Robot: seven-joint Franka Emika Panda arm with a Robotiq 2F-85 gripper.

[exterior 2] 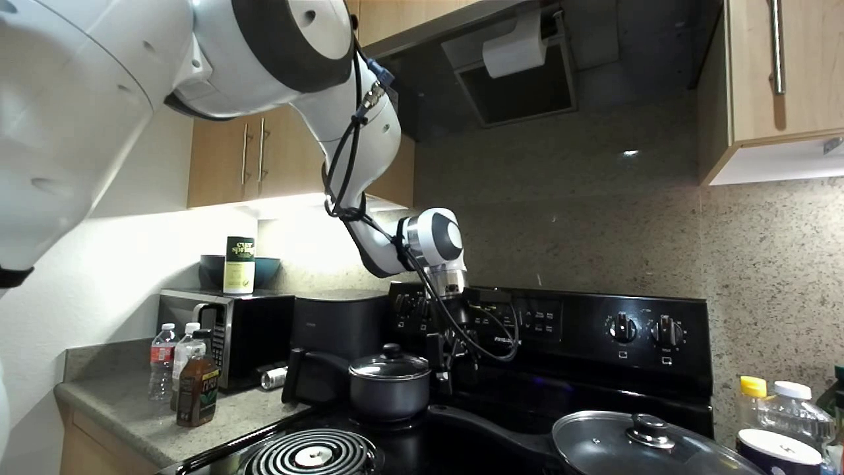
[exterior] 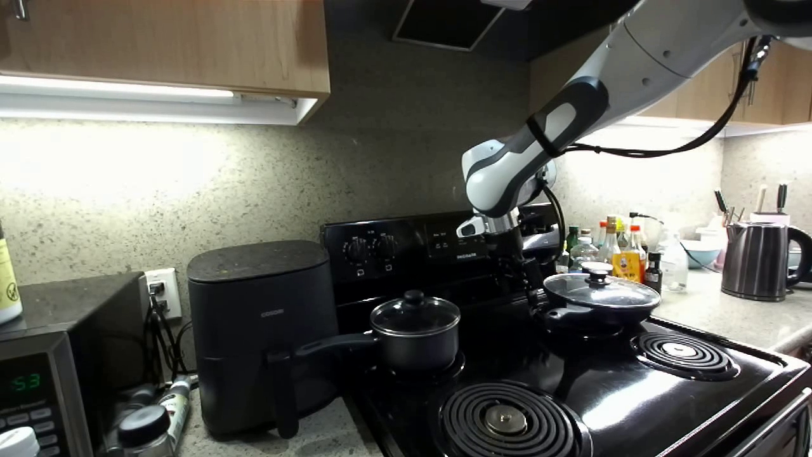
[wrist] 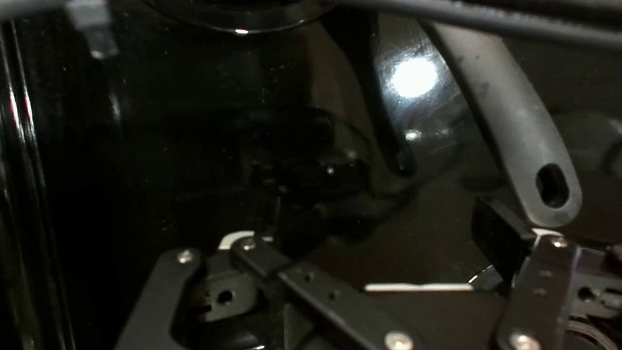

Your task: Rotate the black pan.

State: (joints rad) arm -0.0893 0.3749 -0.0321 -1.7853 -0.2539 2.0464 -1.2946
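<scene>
The black pan (exterior: 625, 314) with its domed glass lid and knob sits at the back of the stove; it also shows at the lower right in an exterior view (exterior 2: 593, 445). Its long handle (exterior 2: 491, 427) points towards the gripper. In the wrist view the handle (wrist: 505, 97) comes down from the upper right, and its holed end is beside the right finger, outside the jaws. My gripper (wrist: 384, 233) is open with nothing between its fingers. It points down over the back of the stove near the handle end in both exterior views (exterior: 533, 301) (exterior 2: 458, 369).
A smaller black saucepan (exterior: 415, 343) with a glass lid stands near an air fryer (exterior: 260, 336). The stove's control panel (exterior 2: 593, 330) rises behind the gripper. Bottles (exterior: 612, 247) and a kettle (exterior: 758, 260) stand beyond the pan. Coil burners (exterior: 507, 419) are at the front.
</scene>
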